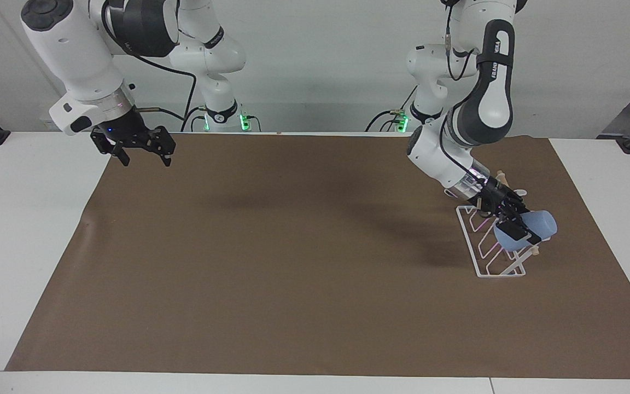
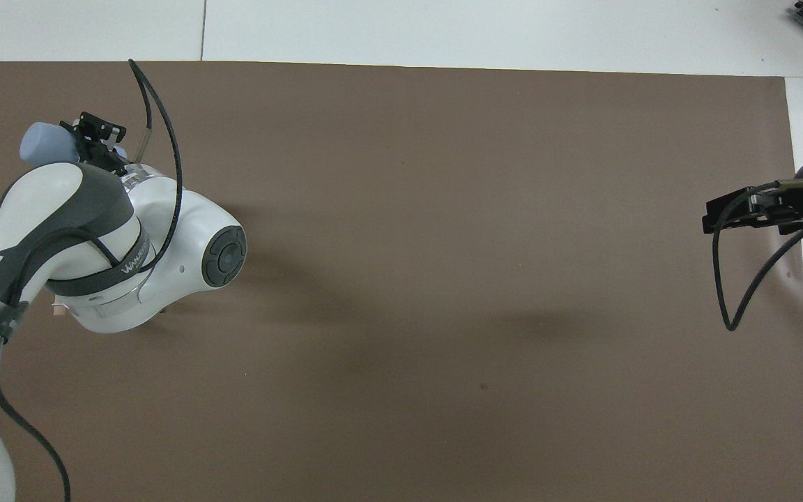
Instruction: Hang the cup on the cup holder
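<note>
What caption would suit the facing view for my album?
Left gripper holds a light-blue cup tilted over the white wire cup holder; right gripper waits open.

A white table (image 1: 30, 230) was covered by a brown mat (image 1: 293, 262), set against a plain light grey wall (image 1: 315, 65). Even, diffuse lighting was cast, and soft shadows were left on the mat.
</note>
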You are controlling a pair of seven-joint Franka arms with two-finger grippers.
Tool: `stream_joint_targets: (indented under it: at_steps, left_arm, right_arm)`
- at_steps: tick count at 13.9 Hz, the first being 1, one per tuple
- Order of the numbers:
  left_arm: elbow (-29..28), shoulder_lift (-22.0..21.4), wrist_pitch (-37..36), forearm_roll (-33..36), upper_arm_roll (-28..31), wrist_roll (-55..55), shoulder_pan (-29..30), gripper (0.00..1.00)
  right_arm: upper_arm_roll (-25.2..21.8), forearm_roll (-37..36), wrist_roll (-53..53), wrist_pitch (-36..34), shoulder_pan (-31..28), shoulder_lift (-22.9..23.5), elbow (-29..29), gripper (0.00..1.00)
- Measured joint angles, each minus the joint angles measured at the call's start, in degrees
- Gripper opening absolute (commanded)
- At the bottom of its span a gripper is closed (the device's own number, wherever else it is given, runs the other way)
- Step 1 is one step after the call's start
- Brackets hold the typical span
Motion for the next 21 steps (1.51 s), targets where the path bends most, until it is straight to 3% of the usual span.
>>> stream_joint_targets:
  at_steps: [12, 13, 14, 21]
  left_arm:
    - [-6.1, -0.5, 3.0, 1.0, -0.6, -3.1, -0.5, 0.00]
    - [-6.3, -0.1, 2.7, 1.0, -0.7, -4.1, -1.3, 0.31]
    - [-6.3, 0.0, 2.5, 1.0, -0.7, -4.6, -1.7, 0.99]
    - [-2.9, -0.9, 5.3, 0.5, -0.1, -3.8, 1.9, 1.00]
  right_arm:
    - [0.0, 0.0, 0.0, 0.0, 0.0, 0.0, 0.0, 1.00]
    - [0.0, 0.0, 0.0, 0.0, 0.0, 0.0, 0.0, 1.00]
    - [0.0, 0.0, 0.0, 0.0, 0.0, 0.0, 0.0, 1.00]
    - [0.0, 0.0, 0.0, 0.0, 0.0, 0.0, 0.0, 1.00]
